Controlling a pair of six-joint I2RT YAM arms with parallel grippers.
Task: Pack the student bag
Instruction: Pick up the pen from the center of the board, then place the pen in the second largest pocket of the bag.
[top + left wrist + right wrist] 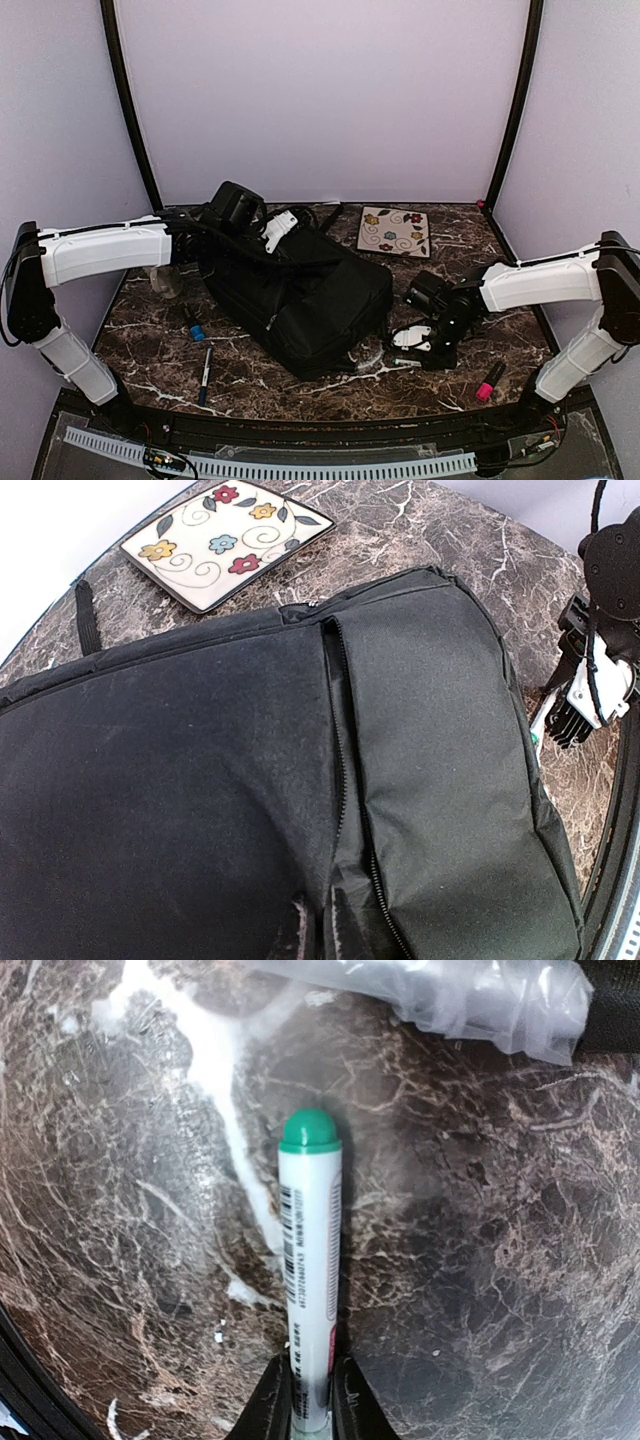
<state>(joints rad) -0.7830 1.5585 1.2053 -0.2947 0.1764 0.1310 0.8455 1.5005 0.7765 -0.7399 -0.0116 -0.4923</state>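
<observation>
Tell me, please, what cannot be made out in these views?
Inside of the student bag: every view; its black fabric covers it.
Lower end of the green-capped marker: right wrist view; cut off by the bottom edge, between the jaws.
Clear object: top view; partly under the left arm, too small to identify.
Clear plastic: right wrist view; cut off by the top edge.

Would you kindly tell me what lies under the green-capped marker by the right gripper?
Only the dark marble table shows beneath the marker, which lies flat on it. The right gripper pinches its lower end, hiding the table there.
</observation>
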